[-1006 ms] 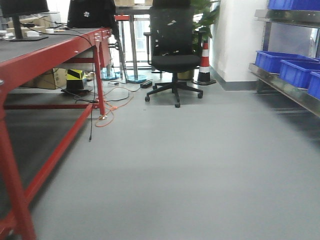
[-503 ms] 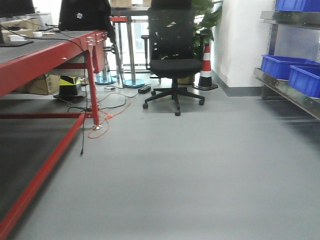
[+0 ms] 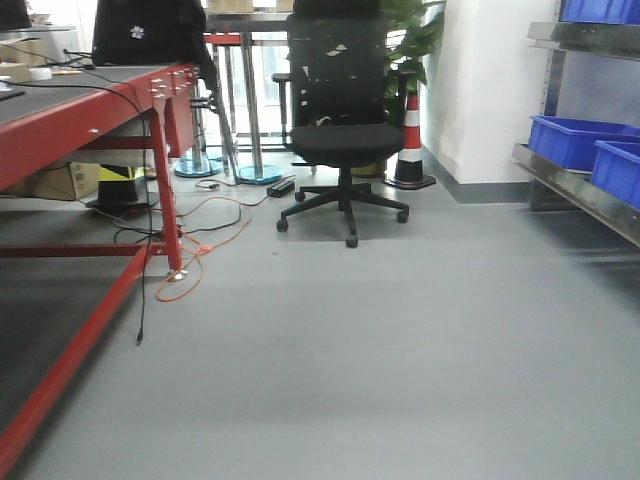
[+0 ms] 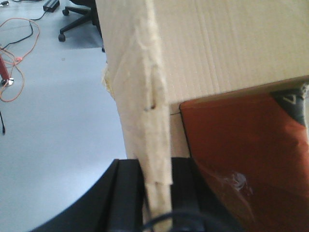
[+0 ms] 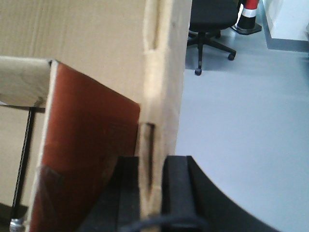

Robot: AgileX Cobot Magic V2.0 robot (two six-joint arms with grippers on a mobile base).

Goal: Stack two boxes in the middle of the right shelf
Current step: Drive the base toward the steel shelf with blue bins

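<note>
Box (image 4: 231, 48) walls inside left gripper (image 4: 155, 169) and right gripper (image 5: 151, 164)

Black office chair (image 3: 340, 150), centre rear; red-and-white traffic cone (image 3: 410, 140) just right of it, potted plant (image 3: 415, 35) behind; red-framed table (image 3: 90, 125), left; orange cable (image 3: 205, 245) on grey floor (image 3: 400, 350); blue plastic bins (image 3: 575, 140), right

- Work table (image 3: 90, 105): left of the office chair (image 3: 340, 130), running toward the camera.
- Cables (image 3: 205, 240): on the floor, left of the chair.
- Traffic cone (image 3: 409, 140): just right of the chair.
- Potted plant (image 3: 415, 40): behind the chair's right side.
- Shelf (image 3: 585, 195) holding bins (image 3: 575, 140): well right of the chair.
- Carton (image 4: 217, 43): nearer than the chair, one wall between the jaws of the left gripper (image 4: 157, 193), another between those of the right gripper (image 5: 147, 193).
</note>
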